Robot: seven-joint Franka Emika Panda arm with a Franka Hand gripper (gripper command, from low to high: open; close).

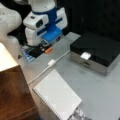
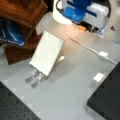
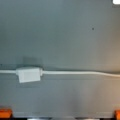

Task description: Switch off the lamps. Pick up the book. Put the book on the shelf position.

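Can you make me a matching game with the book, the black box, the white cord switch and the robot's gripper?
Things:
1. book
2. black box
3. cord switch
4. gripper

Descriptions:
A. white handle on its front
B. orange-tipped, above the table near the cord
C. small white block on a thin cable
D. pale slab propped on a rack beside the brown shelf block

Pairs: 1-D, 2-A, 3-C, 4-B

The grey worktop point(image 1: 100, 90) carries a black box point(image 1: 96, 50) with a white handle at three o'clock in a front view. A white cable point(image 1: 40, 74) with an inline switch point(image 1: 51, 62) runs across the middle. The book point(image 1: 57, 96) sits propped at six o'clock, the brown shelf position point(image 1: 13, 95) at eight.
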